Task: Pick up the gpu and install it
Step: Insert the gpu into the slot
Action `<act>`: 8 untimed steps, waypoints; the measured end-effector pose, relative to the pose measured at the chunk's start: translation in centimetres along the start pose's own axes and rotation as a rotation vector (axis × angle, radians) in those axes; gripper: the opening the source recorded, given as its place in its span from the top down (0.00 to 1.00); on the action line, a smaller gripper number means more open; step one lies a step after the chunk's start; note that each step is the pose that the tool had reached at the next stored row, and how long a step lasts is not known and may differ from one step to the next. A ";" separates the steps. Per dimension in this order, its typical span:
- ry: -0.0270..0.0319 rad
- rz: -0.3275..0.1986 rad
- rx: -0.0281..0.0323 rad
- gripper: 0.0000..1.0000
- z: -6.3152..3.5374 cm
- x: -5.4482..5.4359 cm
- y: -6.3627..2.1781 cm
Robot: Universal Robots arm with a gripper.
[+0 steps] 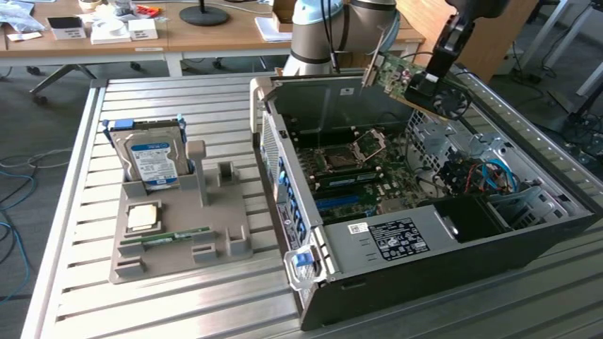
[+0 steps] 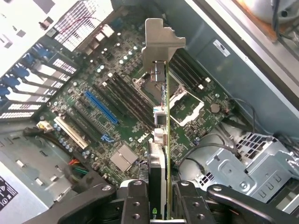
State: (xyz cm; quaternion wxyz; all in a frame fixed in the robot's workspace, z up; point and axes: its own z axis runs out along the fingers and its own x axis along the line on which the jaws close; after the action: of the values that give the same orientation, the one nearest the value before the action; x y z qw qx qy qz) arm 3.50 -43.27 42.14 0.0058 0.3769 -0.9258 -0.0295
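The gpu (image 1: 403, 79), a green circuit board with a black fan and a silver end bracket, hangs tilted in the air above the open computer case (image 1: 414, 212). My gripper (image 1: 428, 83) is shut on it near the fan end. In the wrist view the gpu (image 2: 161, 126) runs edge-on away from my gripper (image 2: 160, 200), its silver bracket at the far end, above the motherboard (image 2: 121, 107). A blue expansion slot (image 2: 100, 111) and a white slot (image 2: 71, 132) lie below and off to one side of the card.
A grey holder tray (image 1: 179, 233) at the exterior view's left carries a blue-labelled hard drive (image 1: 155, 161), a CPU (image 1: 142, 217) and a RAM stick (image 1: 165, 236). Coloured cables (image 1: 481, 176) and a metal drive cage (image 1: 527, 205) crowd the case's right side. Desks stand behind.
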 end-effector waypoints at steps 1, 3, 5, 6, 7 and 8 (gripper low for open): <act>0.0006 -0.009 -0.0001 0.73 0.00 0.0 0.00; 0.0019 -0.028 -0.0001 0.73 0.00 0.0 0.01; 0.0033 -0.048 0.0000 0.73 0.00 0.0 0.02; 0.0040 -0.057 0.0000 0.73 0.01 0.0 0.03; 0.0047 -0.066 0.0000 0.73 0.01 0.0 0.03; 0.0053 -0.075 0.0001 0.73 0.01 0.0 0.04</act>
State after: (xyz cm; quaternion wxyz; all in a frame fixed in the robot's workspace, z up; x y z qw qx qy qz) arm 3.50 -43.22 42.13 0.0072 0.4114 -0.9110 -0.0287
